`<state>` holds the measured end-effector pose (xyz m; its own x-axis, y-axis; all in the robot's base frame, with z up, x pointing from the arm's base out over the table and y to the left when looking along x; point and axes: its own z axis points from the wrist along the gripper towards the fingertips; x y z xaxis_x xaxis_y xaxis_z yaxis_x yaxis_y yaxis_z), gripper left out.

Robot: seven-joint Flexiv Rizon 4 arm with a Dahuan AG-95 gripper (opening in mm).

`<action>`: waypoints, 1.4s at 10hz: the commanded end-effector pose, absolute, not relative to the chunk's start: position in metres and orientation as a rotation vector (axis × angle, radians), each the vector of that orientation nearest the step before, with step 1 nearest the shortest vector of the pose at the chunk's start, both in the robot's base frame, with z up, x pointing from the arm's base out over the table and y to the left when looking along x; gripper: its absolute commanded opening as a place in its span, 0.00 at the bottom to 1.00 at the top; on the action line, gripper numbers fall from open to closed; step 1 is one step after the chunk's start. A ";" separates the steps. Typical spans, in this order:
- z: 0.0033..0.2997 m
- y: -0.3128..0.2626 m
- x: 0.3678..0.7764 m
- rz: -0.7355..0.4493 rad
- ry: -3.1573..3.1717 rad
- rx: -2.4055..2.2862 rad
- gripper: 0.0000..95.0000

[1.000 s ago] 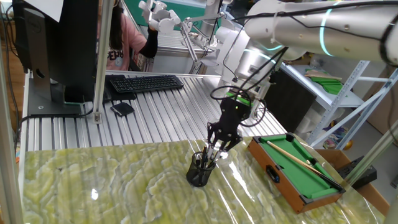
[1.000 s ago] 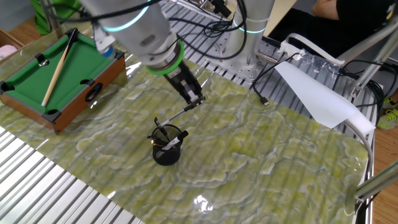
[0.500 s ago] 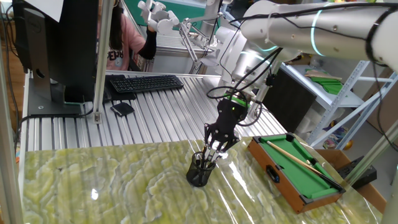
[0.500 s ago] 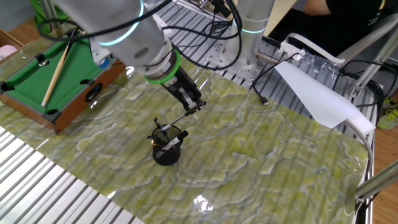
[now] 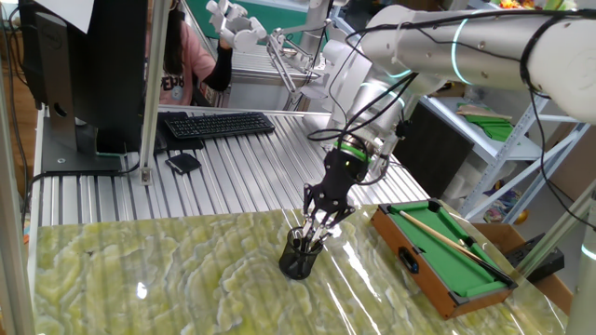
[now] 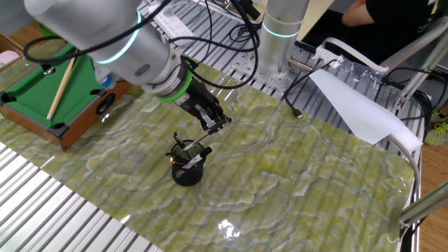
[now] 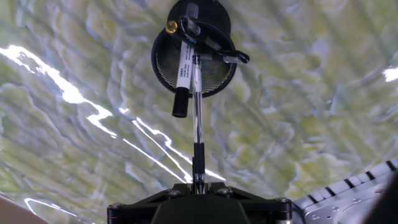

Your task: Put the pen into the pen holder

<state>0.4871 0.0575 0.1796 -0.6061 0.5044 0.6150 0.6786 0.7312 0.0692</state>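
The pen holder is a black mesh cup standing on the green marbled mat, with several dark pens in it. It also shows in the other fixed view and in the hand view. My gripper is shut on the top end of the pen, just above and to the right of the cup. The slim pen runs from my gripper down to the cup's mouth, its lower end inside the rim. In the other fixed view the pen slants from my gripper into the cup.
A wooden toy pool table with green felt and a tan cue stands right of the cup; it shows again in the other fixed view. A keyboard and monitor lie behind on the ribbed table. A white sheet and cables lie at the far side.
My gripper has lowered a little towards the cup and the arm has tilted, still holding the pen. The cup has not moved.
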 end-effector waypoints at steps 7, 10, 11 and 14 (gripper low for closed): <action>0.173 0.061 0.492 -0.467 -2.310 -0.859 0.00; 0.168 0.063 0.495 -0.464 -2.329 -0.837 0.00; 0.165 0.064 0.497 -0.471 -2.335 -0.824 0.00; 0.159 0.067 0.503 -0.479 -2.341 -0.803 0.00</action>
<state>0.5040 0.0671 0.1575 -0.6318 0.4256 0.6478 0.6457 0.7513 0.1362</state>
